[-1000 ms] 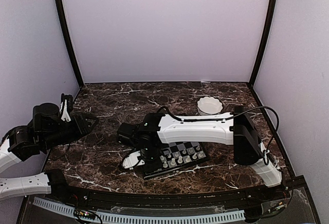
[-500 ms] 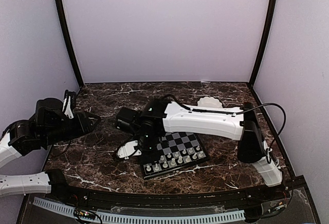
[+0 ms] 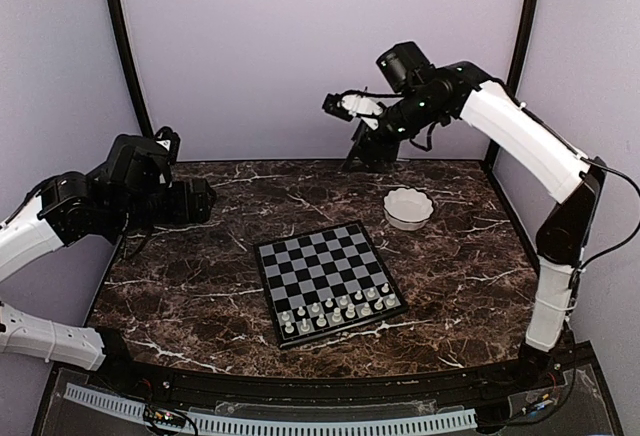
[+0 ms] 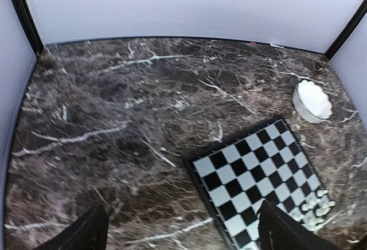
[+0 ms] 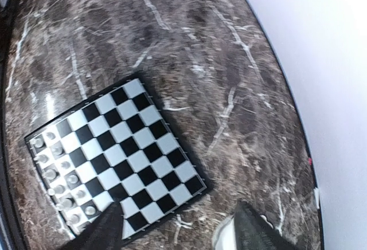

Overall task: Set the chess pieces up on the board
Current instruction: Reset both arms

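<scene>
Left gripper (image 4: 183,230) and right gripper (image 5: 178,230) hang spread, empty, clear of the board (image 3: 315,266); chess pieces (image 3: 335,311) line its near edge.

The chess pieces (image 3: 335,309) are too small to identify; the left wrist view crops one corner of the board (image 4: 252,170).

I read the small square black-and-silver checkered chessboard (image 3: 318,261) lying flat on the dark veined marble table (image 3: 200,296), near centre. The tiny cream-white plastic chess pieces (image 3: 337,308) stand on it in two rows along its near edge. The white scalloped bowl (image 3: 408,207) sits behind and right, apart from the chessboard.
</scene>
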{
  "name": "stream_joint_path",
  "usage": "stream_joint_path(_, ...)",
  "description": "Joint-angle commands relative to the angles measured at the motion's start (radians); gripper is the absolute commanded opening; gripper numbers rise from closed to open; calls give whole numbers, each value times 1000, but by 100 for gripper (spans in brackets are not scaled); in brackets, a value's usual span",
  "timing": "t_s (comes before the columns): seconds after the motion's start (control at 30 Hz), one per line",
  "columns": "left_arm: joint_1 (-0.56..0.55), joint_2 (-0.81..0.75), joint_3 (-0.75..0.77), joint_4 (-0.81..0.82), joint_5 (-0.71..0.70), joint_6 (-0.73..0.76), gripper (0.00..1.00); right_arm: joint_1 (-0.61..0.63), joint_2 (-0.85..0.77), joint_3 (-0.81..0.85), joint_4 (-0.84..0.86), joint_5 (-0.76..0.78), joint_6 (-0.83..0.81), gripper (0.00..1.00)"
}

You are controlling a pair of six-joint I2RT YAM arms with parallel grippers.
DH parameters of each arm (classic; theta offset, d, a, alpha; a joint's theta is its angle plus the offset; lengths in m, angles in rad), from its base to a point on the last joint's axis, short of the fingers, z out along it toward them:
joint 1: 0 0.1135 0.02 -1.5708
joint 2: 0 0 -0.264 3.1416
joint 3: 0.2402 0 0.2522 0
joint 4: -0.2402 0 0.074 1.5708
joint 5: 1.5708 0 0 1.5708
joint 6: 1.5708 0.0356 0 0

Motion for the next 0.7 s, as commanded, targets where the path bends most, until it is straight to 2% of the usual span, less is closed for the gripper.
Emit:
stream_joint_path(0.0,0,-45,-3,113,-192,118,98,-150,-7,42,62,-90,119,99)
stream_joint_path(0.13,8,-58,-81,291,-266,187,99,-315,-86,-52,189,-152,209,99)
stream_joint_path(0.27,38,57,-17,354,-280,258,99,-422,-295,-389,589,-94,382,99)
stream_joint_path(0.37,59,145,56,364,-235,303,99,-422,-424,-607,760,9,468,98)
stream_joint_path(0.53,100,224,105,453,-135,327,99,-417,-499,-769,811,229,597,99)
stream_joint_path(0.67,108,242,113,460,-101,333,99,-417,-530,-811,828,220,583,99)
